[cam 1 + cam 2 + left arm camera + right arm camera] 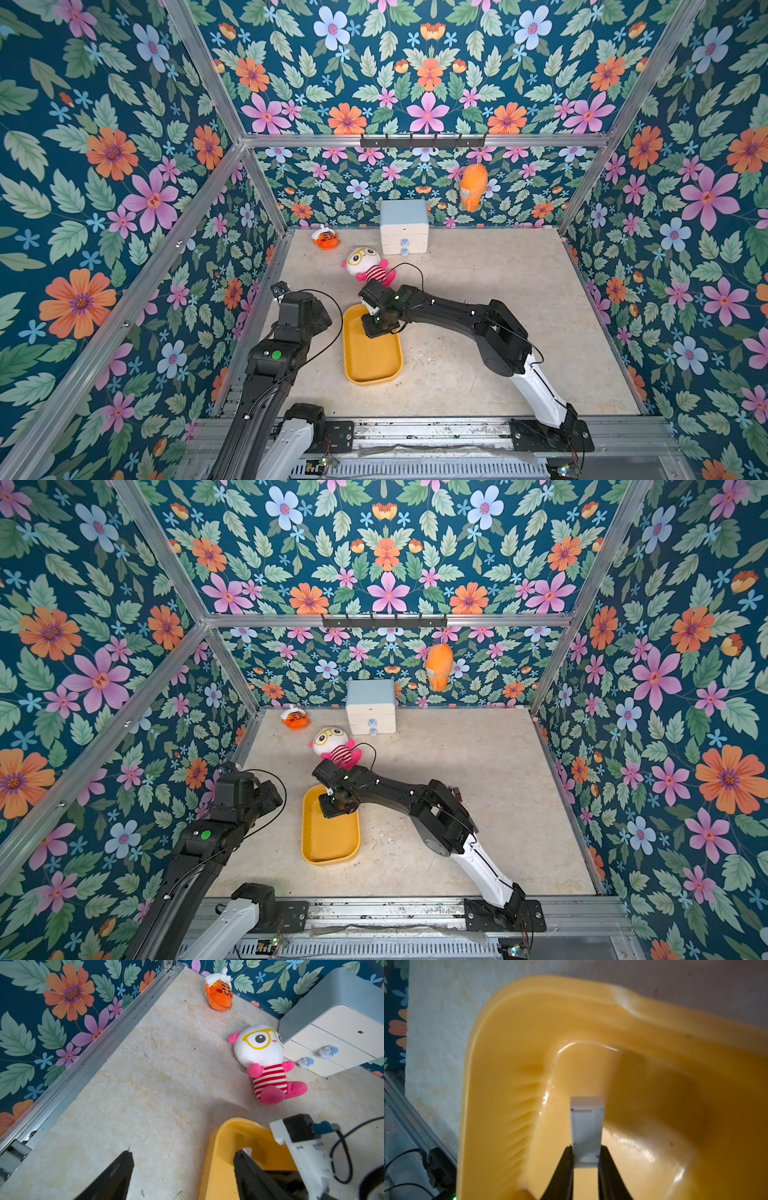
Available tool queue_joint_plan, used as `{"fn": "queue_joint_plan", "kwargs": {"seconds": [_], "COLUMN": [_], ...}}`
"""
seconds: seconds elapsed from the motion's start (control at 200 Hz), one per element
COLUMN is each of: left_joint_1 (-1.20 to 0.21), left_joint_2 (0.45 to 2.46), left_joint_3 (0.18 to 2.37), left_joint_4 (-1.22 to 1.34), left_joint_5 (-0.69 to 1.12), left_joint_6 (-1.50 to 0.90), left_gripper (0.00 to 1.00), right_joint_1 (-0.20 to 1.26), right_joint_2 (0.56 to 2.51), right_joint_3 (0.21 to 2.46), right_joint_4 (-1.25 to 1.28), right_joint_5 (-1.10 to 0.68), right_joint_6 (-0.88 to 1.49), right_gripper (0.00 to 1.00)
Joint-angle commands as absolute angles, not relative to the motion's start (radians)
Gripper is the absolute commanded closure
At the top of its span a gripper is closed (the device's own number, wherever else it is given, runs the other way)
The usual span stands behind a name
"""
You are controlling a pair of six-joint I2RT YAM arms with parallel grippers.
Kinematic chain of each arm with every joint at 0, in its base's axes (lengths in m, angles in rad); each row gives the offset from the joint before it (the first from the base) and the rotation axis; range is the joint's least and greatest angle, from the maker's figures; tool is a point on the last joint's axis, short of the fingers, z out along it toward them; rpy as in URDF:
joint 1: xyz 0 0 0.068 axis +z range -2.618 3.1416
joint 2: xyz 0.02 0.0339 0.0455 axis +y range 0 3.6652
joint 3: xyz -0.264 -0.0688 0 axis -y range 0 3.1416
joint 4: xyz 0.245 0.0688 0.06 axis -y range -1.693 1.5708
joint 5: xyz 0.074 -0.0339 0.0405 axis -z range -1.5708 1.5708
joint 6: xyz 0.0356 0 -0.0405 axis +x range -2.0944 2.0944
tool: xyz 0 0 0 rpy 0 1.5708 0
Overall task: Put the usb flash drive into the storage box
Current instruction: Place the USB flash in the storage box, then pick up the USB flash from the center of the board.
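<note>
1. Surface is a beige marbled tabletop (478, 332), lightly scuffed. Floral wallpaper walls stand on three sides, with aluminium frame posts at the corners.
2. The storage box (371, 365) lies flat, its long side running away from the arm bases.
3. My right gripper (586, 1149) is clamped narrow on the usb flash drive (586, 1124). The drive is white and pokes past the fingertips, inside the rim over the box's far end. I can't tell whether it touches the box floor.
4. My left gripper (182, 1157) has its jaws spread wide, by the box's left rim at the far end.
5. Beyond the box's far end:
   - plush doll (368, 266) lying near;
   - drawer chest (404, 226) farther back, at the wall;
   - small orange toy (325, 239) back-left.
6. Right of the box there is broad table, bare but for something small partly hidden by my right arm. Left of it there is only a narrow strip before the frame rail.
</note>
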State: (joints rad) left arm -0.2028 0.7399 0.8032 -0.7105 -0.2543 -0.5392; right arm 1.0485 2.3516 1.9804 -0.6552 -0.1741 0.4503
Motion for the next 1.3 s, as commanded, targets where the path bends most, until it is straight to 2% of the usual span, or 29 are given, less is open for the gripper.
{"fn": "queue_joint_plan", "kwargs": {"seconds": [0.0,0.285,0.325,0.41,0.565,0.74,0.88,1.02,1.195,1.25,1.295], "left_joint_1": [-0.202,-0.201,-0.202,-0.202,-0.202,-0.202,-0.207,-0.231,-0.350,-0.473,-0.605], "left_joint_2": [0.736,0.739,0.741,0.747,0.749,0.742,0.733,0.726,0.810,0.856,0.899], "left_joint_3": [0.795,0.790,0.790,0.789,0.790,0.788,0.778,0.767,0.792,0.799,0.814], "left_joint_4": [-0.687,-0.683,-0.683,-0.681,-0.681,-0.680,-0.655,-0.616,-0.590,-0.546,-0.504], "left_joint_5": [-0.237,-0.224,-0.221,-0.216,-0.213,-0.203,-0.140,-0.044,0.081,0.070,-0.007], "left_joint_6": [-0.519,-0.518,-0.517,-0.515,-0.516,-0.514,-0.490,-0.452,-0.481,-0.537,-0.586], "left_gripper": [0.18,0.16,0.16,0.16,0.14,0.13,0.14,0.20,0.26,0.28,0.28], "right_joint_1": [1.050,1.061,1.064,1.068,1.067,1.066,1.027,0.884,0.524,0.381,0.274], "right_joint_2": [2.410,2.536,2.540,2.544,2.510,2.371,2.140,1.828,1.433,1.340,1.288], "right_joint_3": [2.071,2.265,2.277,2.298,2.295,2.222,2.003,1.596,1.091,0.956,0.871], "right_joint_4": [-0.767,-0.857,-0.854,-0.858,-0.880,-0.904,-0.885,-0.771,-0.638,-0.580,-0.561], "right_joint_5": [-0.156,-0.181,-0.181,-0.185,-0.167,-0.107,-0.014,0.013,0.005,-0.035,-0.041], "right_joint_6": [0.487,0.518,0.518,0.520,0.518,0.487,0.459,0.489,0.573,0.593,0.612], "right_gripper": [0.94,0.88,0.85,0.71,0.56,0.54,0.54,0.56,0.56,0.56,0.56]}}
